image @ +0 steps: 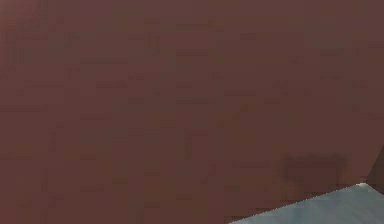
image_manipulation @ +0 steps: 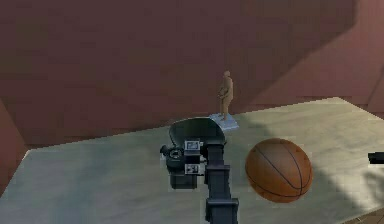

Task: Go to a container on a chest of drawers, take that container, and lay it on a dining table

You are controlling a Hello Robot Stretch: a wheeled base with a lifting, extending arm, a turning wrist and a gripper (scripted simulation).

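Forward view: dark red-brown wall (image: 150, 90) ahead; a wedge of pale grey-blue furniture top sits in the bottom right corner. Arm side view: the same red-brown wall stands behind a pale wooden top (image_manipulation: 80, 175). At upper right the wall turns a corner, with a lighter face (image_manipulation: 370, 40). The top's right part is brightly lit, its left duller.

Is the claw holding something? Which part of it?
That cannot be told. The claw is right by a dark bowl resting on the wooden top, so any hold is unclear.
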